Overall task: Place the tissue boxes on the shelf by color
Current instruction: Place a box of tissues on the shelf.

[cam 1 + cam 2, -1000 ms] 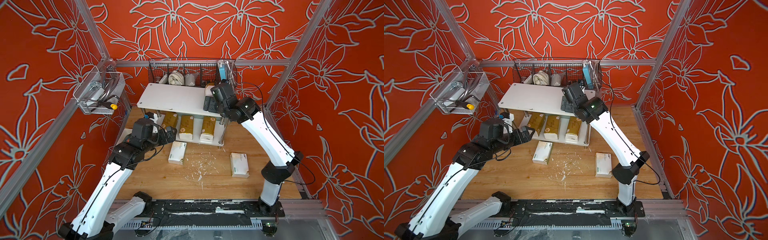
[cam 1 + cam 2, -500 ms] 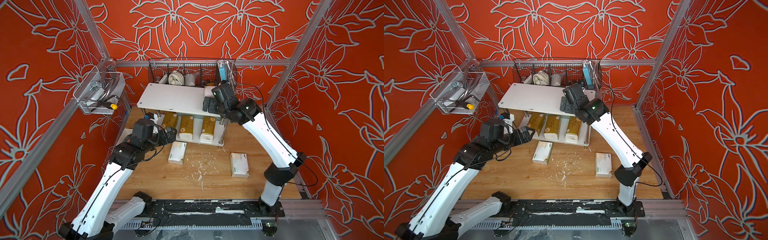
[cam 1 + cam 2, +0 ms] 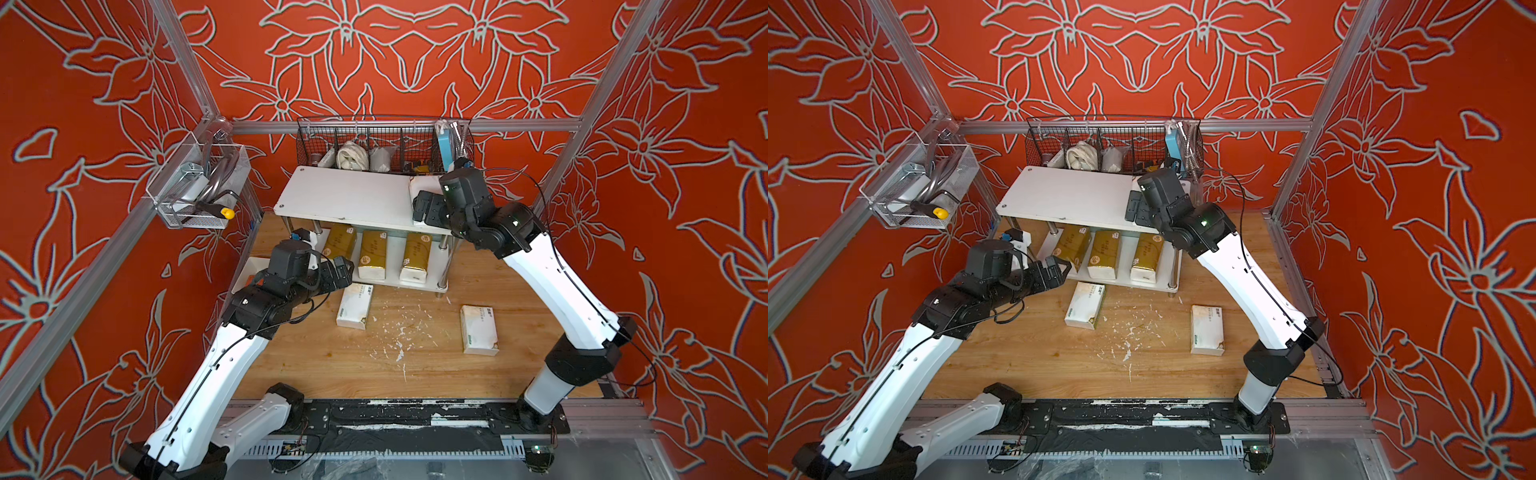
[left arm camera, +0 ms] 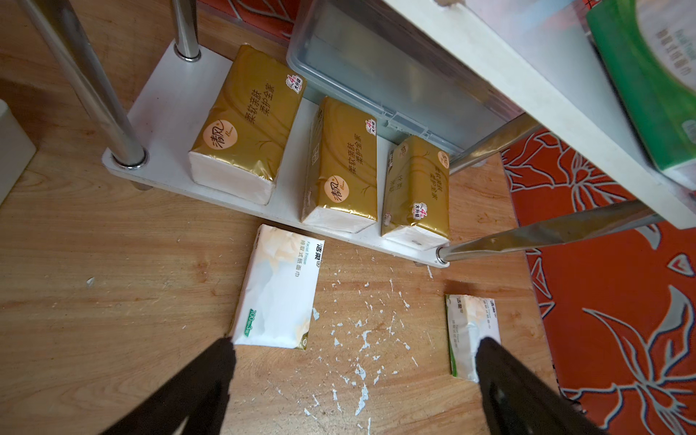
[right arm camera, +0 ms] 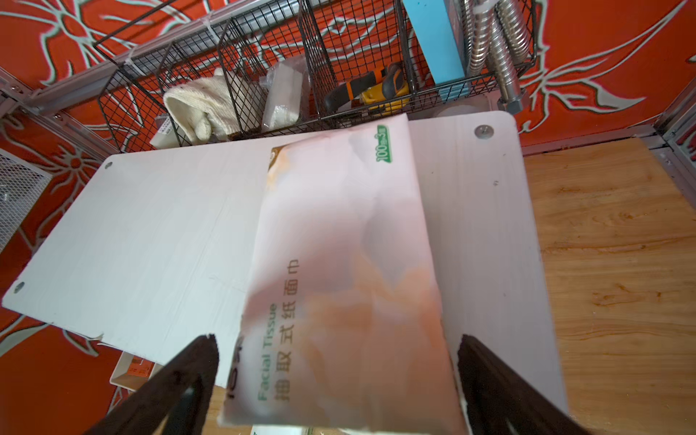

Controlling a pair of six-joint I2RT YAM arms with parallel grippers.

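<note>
Left arm [image 3: 232,361]: elbow bent, forearm reaching forward, low; left gripper [image 4: 356,342]: jaws spread wide, empty. Right arm [image 3: 557,291]: stretched forward and up, wrist tipped downward; right gripper [image 5: 338,339]: jaws wide apart, both fingers [image 5: 188,376] free of contact.

Gold packs [image 4: 342,165] line lower shelf [image 4: 165,113]; one white pack [image 5: 346,263] atop.

shelf [image 3: 345,199]: gold packs [image 3: 372,251] below, white pack [image 5: 346,263] atop

White pack [image 3: 420,184] mostly behind right gripper [image 3: 428,208]
</note>
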